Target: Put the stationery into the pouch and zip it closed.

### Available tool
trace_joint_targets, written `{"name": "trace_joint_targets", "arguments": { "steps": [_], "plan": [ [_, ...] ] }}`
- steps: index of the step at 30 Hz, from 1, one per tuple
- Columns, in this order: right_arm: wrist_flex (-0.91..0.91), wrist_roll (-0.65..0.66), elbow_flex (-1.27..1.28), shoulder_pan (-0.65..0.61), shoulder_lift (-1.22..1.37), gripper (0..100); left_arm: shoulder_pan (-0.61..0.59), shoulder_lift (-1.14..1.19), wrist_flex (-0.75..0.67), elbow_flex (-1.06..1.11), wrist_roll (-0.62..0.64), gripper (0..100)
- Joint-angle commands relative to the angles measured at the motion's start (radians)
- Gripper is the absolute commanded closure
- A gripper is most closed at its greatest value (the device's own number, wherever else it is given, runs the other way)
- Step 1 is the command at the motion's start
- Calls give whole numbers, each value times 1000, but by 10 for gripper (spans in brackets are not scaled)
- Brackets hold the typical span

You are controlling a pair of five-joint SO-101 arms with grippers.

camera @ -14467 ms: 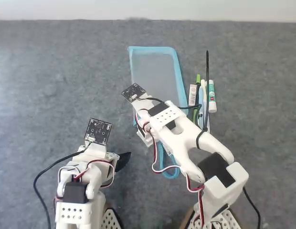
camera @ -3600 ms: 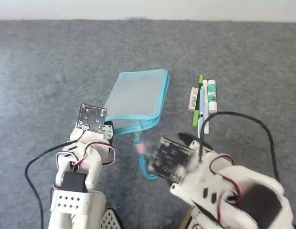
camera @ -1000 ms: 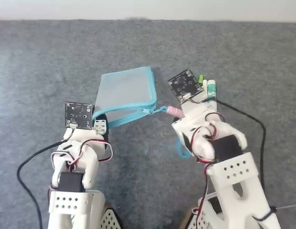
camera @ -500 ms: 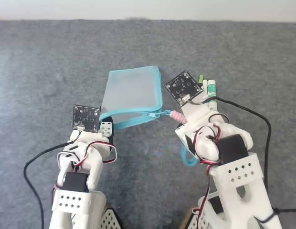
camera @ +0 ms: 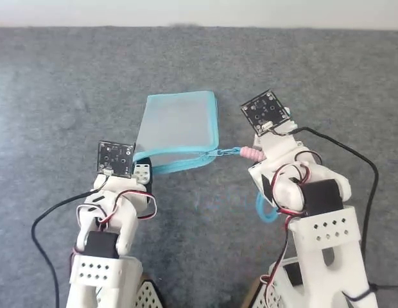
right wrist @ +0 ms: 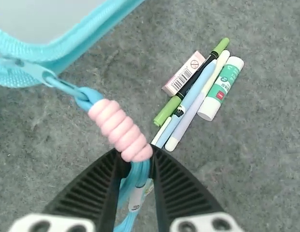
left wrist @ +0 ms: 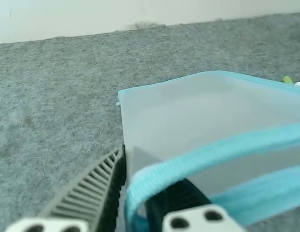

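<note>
The translucent pouch (camera: 180, 125) with teal edging lies on the grey carpet between the arms. My left gripper (camera: 142, 172) is shut on its near left corner; the teal edge (left wrist: 140, 191) sits between the ribbed fingers (left wrist: 92, 195). My right gripper (right wrist: 135, 162) is shut on the pink coiled zipper pull (right wrist: 120, 129), just right of the pouch's corner (camera: 252, 154). The teal slider (right wrist: 36, 73) is at the pouch's right corner. The stationery lies beyond: eraser (right wrist: 184, 73), green pen (right wrist: 196, 77), blue pen (right wrist: 191, 108), glue stick (right wrist: 220, 87).
A teal wrist loop (camera: 266, 208) hangs beside the right arm. Black cables trail from both arms (camera: 48, 224). Open grey carpet (camera: 70, 83) stretches left of and behind the pouch, up to a pale wall at the far edge.
My right gripper has shifted right with the pink pull, stretching the cord taut from the pouch's corner. The pouch and left arm have stayed almost still over the last half second.
</note>
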Motion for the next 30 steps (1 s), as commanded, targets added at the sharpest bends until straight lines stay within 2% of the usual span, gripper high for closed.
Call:
{"name": "trace_joint_targets", "arguments": {
  "steps": [1, 4, 9, 12, 15, 18, 22, 30],
  "plan": [
    [4, 8, -64, -7, 1, 989, -14, 5, -23, -15, -12, 989],
    [28, 8, -64, -39, -2, 951, -18, -2, -20, -21, -12, 989],
    [114, 11, -104, -108, -56, 742, -18, 5, -18, -33, -12, 989],
    [133, 11, -118, -94, -137, 662, -20, 5, -18, -33, -9, 989],
    [131, 9, -109, -47, -191, 653, -43, 5, -18, -30, -6, 988],
    [62, 9, -28, -13, -131, 653, -49, -2, -20, -21, -5, 988],
    [-74, 0, 3, 33, 96, 653, -52, -2, -18, -13, -12, 988],
    [-254, 2, -209, 56, 510, 663, -123, 3, -17, -13, -12, 988]
  ]
}}
